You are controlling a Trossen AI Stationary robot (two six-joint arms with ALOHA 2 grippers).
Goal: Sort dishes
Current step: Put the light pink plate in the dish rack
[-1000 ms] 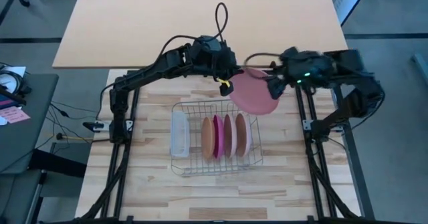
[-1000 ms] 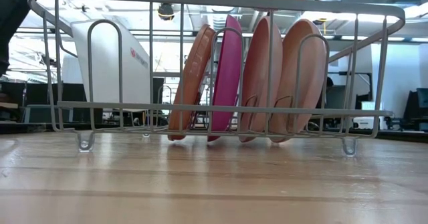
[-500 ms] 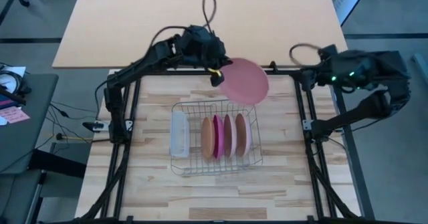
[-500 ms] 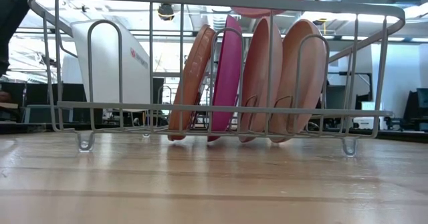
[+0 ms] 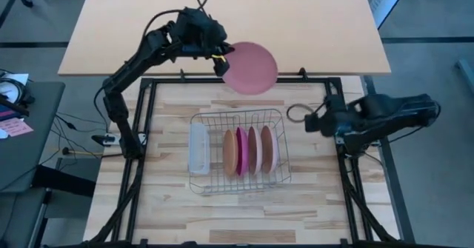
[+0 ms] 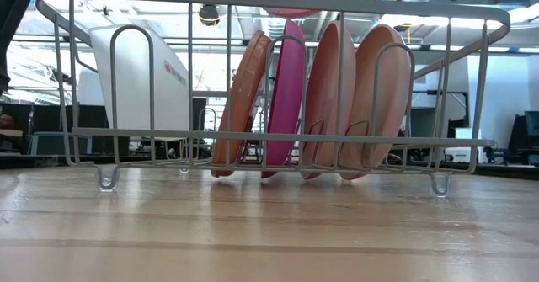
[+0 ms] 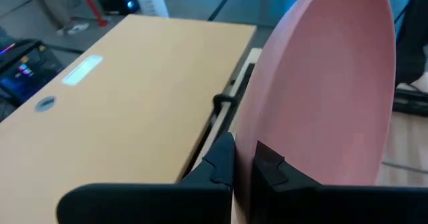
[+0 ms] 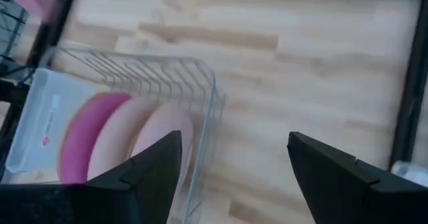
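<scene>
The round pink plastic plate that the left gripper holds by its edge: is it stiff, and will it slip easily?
The round pink plastic plate is probably stiff: pinched only at its rim by the left gripper, it stays flat without sagging. It seems light, since such a small grip carries it. Its smooth surface may be slippery, so it could swing or slide in the gripper.

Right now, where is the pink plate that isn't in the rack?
In the high view, the pink plate is held off the table in the left gripper, beyond the far edge of the wire rack, over the table's back rail.
</scene>
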